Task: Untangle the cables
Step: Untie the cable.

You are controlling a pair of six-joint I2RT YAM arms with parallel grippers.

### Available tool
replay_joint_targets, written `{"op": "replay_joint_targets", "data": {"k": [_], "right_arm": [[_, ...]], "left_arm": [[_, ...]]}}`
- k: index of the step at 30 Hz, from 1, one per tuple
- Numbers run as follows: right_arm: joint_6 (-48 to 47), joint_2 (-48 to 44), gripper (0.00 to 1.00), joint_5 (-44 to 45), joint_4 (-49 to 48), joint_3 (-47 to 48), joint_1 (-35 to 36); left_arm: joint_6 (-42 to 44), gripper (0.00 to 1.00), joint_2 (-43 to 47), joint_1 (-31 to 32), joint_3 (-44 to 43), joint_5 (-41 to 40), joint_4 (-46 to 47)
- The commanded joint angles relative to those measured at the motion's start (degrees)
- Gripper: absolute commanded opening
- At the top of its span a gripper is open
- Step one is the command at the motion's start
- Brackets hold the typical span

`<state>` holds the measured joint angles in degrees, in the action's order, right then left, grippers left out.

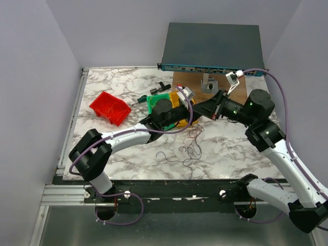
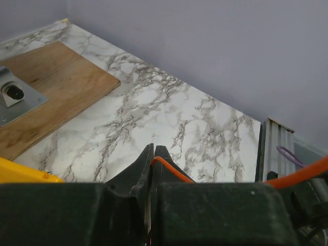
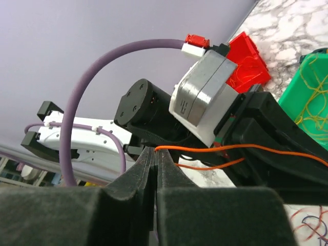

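Over the marbled table (image 1: 128,154), where lettering on the dark box (image 1: 212,46) is too small to read, the left gripper (image 2: 154,149) and right gripper (image 3: 155,151) each pinch an orange cable (image 3: 246,147) at pressed-together tips, above loose cables (image 1: 189,148).

Note thin orange cable (image 3: 205,148) pinched at tips of left hand (image 2: 154,151) and right hand (image 3: 155,154). Dark/red cables (image 1: 188,148) lie tangled on bench (image 1: 128,148), front-centre. Yellow cables (image 3: 310,105) sit in green bin (image 1: 151,102).

Marbled table (image 1: 225,154); lying on it, a red bin (image 1: 109,107) at left, a green bin (image 1: 150,102) mid-table, a wooden board (image 1: 187,81) toward the far edge; loose thin wires (image 1: 190,148) scattered nearer.
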<state>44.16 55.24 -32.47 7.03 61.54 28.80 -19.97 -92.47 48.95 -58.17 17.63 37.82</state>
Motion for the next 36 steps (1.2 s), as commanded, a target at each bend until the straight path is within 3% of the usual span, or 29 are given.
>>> {"op": "replay_joint_targets", "data": {"k": [1,2,3,4,5,9,13,15,20,28,36], "right_arm": [[-0.90,-3.54,0.32,5.21,1.62,-0.61,0.12],[-1.63,-3.88,0.54,8.25,2.71,-1.12,0.12],[-2.45,-4.28,0.69,11.07,3.89,-1.55,0.12],[-3.53,-4.46,0.80,13.61,5.02,-2.28,0.12],[-4.32,-4.72,0.83,17.02,6.07,-3.00,0.08],[-8.41,-9.21,0.84,28.56,4.05,-11.27,0.08],[-10.77,-15.61,0.85,30.92,-10.22,-25.52,0.12],[-10.34,-14.93,0.85,31.04,-12.43,-28.77,0.07],[-8.13,-7.18,0.85,29.71,-11.76,-30.71,0.12],[-8.43,3.39,0.79,19.86,-15.39,-35.32,0.25],[-8.50,8.87,0.85,30.38,-6.19,-32.89,8.54]], "left_arm": [[-2.84,0.00,2.37,-1.13,-0.78,0.43,-0.39],[-3.04,0.00,3.79,-1.16,0.13,-0.04,-1.07],[-3.40,0.00,5.61,-1.37,1.06,-0.66,-2.45],[-4.36,0.00,7.19,-1.83,1.63,-0.75,-3.77],[-5.77,0.00,9.10,-2.55,2.18,-0.31,-5.51],[-13.39,0.00,14.16,-7.64,4.36,6.29,-6.43],[-15.90,0.00,16.99,-10.04,3.76,10.87,-8.97],[-15.47,0.00,17.85,-10.19,3.35,12.01,-10.16],[-15.06,0.00,19.14,-10.43,3.24,13.14,-11.40],[-14.86,0.00,19.50,-11.06,2.17,14.02,-12.40],[-13.80,0.00,20.43,-12.16,1.09,12.82,-14.98]]}}
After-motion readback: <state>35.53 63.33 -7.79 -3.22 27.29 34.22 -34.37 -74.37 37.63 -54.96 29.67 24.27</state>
